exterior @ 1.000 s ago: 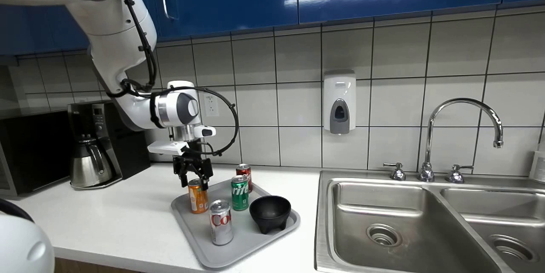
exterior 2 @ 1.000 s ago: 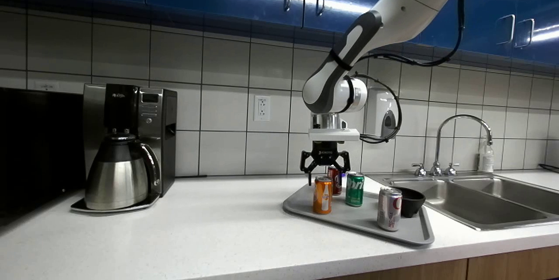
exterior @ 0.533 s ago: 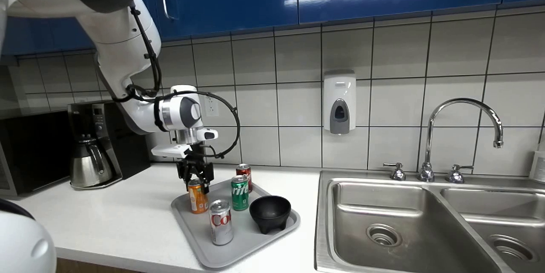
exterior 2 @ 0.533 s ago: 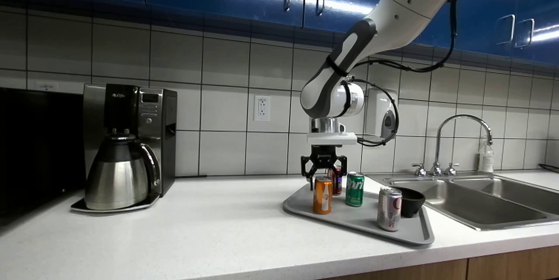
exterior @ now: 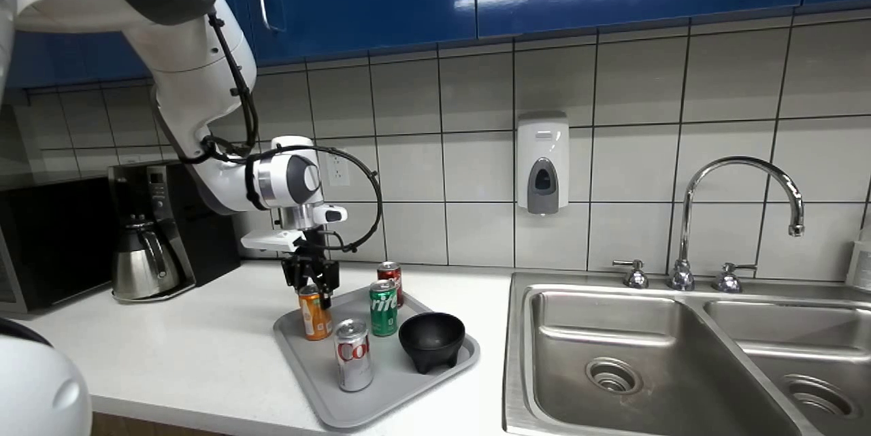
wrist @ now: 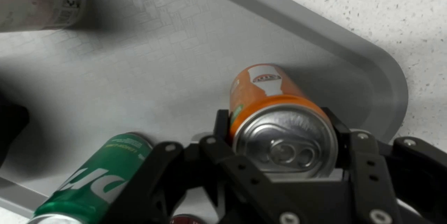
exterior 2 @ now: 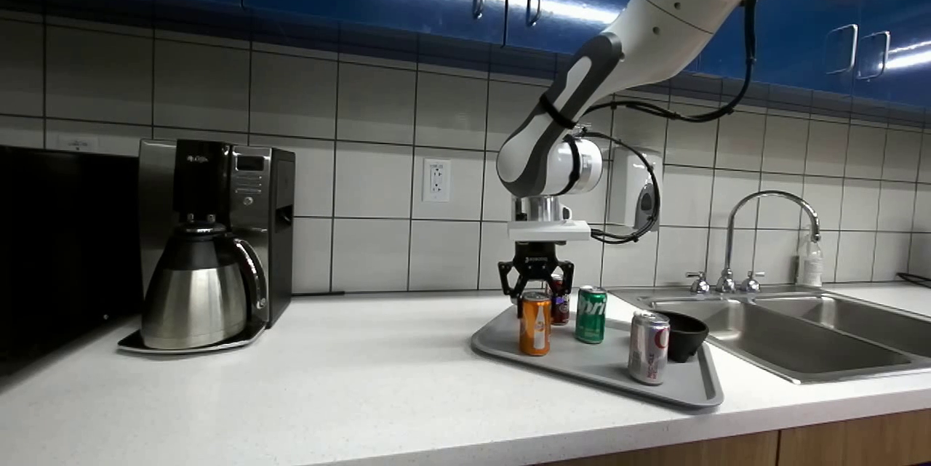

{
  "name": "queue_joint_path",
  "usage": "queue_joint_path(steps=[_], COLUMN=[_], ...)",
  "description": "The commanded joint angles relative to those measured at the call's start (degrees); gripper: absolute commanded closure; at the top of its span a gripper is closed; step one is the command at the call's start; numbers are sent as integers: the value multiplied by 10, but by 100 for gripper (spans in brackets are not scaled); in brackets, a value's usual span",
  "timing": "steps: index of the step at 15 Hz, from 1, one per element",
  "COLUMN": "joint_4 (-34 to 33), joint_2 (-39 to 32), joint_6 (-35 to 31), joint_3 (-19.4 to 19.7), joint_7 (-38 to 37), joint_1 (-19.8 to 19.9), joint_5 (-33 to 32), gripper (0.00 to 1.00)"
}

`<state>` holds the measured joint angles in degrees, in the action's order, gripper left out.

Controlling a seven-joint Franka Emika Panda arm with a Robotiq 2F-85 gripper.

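1 gripper (wrist: pixel 279 126), clamped round the top of the orange can (wrist: pixel 266 80); can stands on the tray, right under gripper. Cans: 4. 1 orange, in the grip; 1 green can (exterior: pixel 383 309) near gripper; 1 red can (exterior: pixel 390 275) near too, wall side of it; 1 silver can (exterior: pixel 353 356) bit farther. 1 black bowl (exterior: pixel 431 341), farther still. Hidden: wrist view has red can nearly all behind gripper, green can partly, silver can cut off at edge; bowl overlapped by silver can in an exterior view. Containers: 1 gray tray (wrist: pixel 174 70) under gripper, holds all 4 cans plus bowl. Bowl interior dark, hard to read. 1 sink (exterior: pixel 520 341), 2 basins, past bowl from gripper. 1 carafe (exterior 2: pixel 195 306), opposite side, well apart from gripper, in 1 coffee maker (exterior 2: pixel 251 222); contents hidden.
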<state>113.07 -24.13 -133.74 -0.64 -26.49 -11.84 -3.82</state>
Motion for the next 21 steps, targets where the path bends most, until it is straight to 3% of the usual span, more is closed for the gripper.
queue_joint_path(steps=[1, 11, 21], joint_4=[11, 52, 78], joint_2=[31, 95, 104], joint_6=[-3, -26, -20], joint_3=[0, -23, -66], joint_7=[-5, 10, 40], joint_1=[-6, -19, -41], joint_5=[-2, -2, -4], gripper=[62, 62, 62])
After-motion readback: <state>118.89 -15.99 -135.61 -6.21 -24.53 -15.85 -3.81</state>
